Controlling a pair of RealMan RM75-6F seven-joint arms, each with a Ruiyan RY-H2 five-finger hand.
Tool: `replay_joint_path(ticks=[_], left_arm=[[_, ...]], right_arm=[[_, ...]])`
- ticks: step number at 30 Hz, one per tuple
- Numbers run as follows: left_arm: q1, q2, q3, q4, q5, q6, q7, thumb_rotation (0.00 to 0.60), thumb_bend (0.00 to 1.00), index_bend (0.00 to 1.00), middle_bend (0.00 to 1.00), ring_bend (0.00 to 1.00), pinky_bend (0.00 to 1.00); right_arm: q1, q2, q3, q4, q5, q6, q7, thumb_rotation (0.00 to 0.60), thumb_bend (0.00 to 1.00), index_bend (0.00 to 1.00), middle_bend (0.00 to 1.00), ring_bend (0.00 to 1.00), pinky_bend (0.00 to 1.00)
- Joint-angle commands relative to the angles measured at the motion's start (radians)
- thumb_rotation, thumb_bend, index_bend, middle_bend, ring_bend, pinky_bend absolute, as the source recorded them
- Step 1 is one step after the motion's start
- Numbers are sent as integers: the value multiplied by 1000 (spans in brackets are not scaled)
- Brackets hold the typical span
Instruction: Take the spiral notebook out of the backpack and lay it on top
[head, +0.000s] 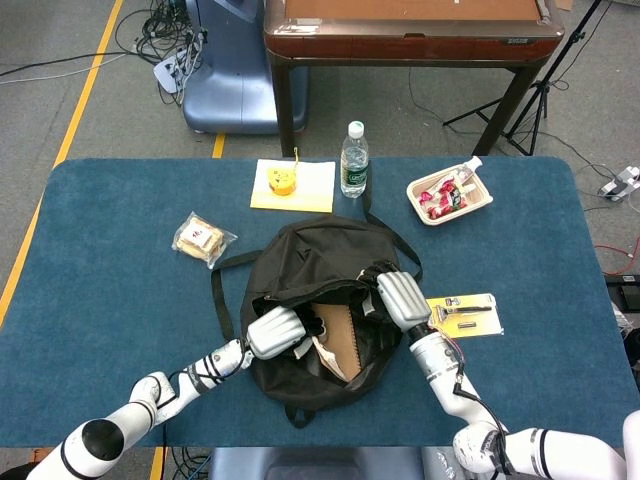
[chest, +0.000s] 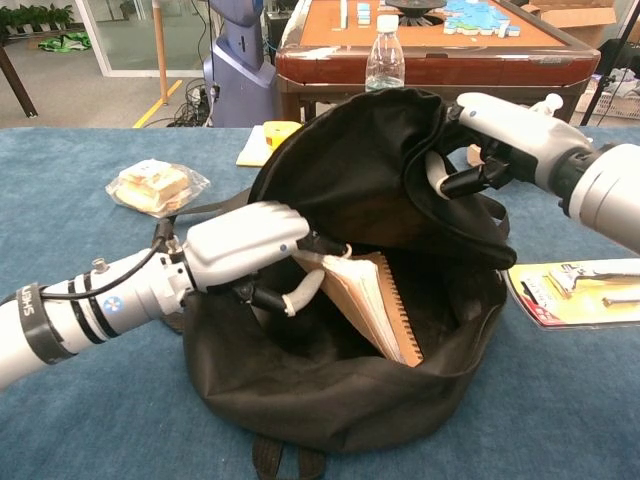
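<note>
Spiral notebook (chest: 368, 305) tilted on edge inside the open backpack (chest: 350, 400), pinched by left robot hand (chest: 245, 250). Backpack's upper flap gripped and lifted by right robot hand (chest: 500, 130). Razor pack (head: 462, 312) right on desk (head: 100, 300).

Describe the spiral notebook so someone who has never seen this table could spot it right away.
Find the black backpack in the middle of the blue table, its mouth held open by the right hand. Inside the opening, the left hand holds the spiral notebook tilted up on edge. It is the only brown thing in the bag, with a wire coil along one side.
</note>
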Motion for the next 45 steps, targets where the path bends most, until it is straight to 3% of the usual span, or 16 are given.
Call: replay_joint_path(ticks=[1, 10, 18, 27, 33, 35, 36, 40, 42, 45], left_arm=[[15, 17, -21, -35, -7, 59, -29, 600, 656, 618, 612, 468, 354], [39, 68, -92, -166, -49, 165, -121, 600, 658, 670, 680, 523, 414], [58, 138, -150, -303, -92, 190, -160, 600, 657, 672, 701, 536, 429], [90, 345, -228, -586, -141, 202, -71, 600, 657, 660, 704, 536, 432], [134, 511, -265, -767, -196, 172, 13, 600, 657, 653, 704, 536, 432], [147, 551, -279, -797, -212, 167, 40, 600, 657, 652, 704, 536, 432], [151, 567, -284, -807, -218, 162, 50, 600, 658, 650, 704, 536, 432], [163, 612, -308, -824, -257, 128, 91, 600, 657, 647, 704, 533, 434], [161, 619, -320, -816, -279, 99, 101, 600, 657, 647, 704, 533, 434], [150, 606, -329, -774, -295, 59, 139, 600, 657, 646, 704, 533, 434]], right_arm=[[0, 5, 5, 11, 13, -3, 3, 600, 796, 646, 461, 287, 178], [-1, 19, 26, 35, 43, -11, 39, 600, 796, 642, 456, 287, 178], [3, 40, 28, 52, 60, -49, 79, 600, 796, 631, 447, 287, 178], [8, 59, -2, 43, 14, -81, 102, 600, 794, 611, 433, 289, 178], [14, 108, -75, -16, -84, -122, 82, 600, 760, 546, 383, 258, 177], [21, 138, -107, -46, -118, -151, 64, 600, 707, 501, 349, 227, 147], [28, 156, -122, -61, -128, -173, 52, 600, 634, 436, 306, 193, 112], [59, 240, -162, -139, -121, -254, -20, 600, 235, 33, 39, 13, 7], [53, 261, -166, -175, -143, -235, -24, 600, 135, 0, 0, 0, 0], [28, 295, -172, -207, -200, -183, 4, 600, 120, 0, 0, 0, 0]])
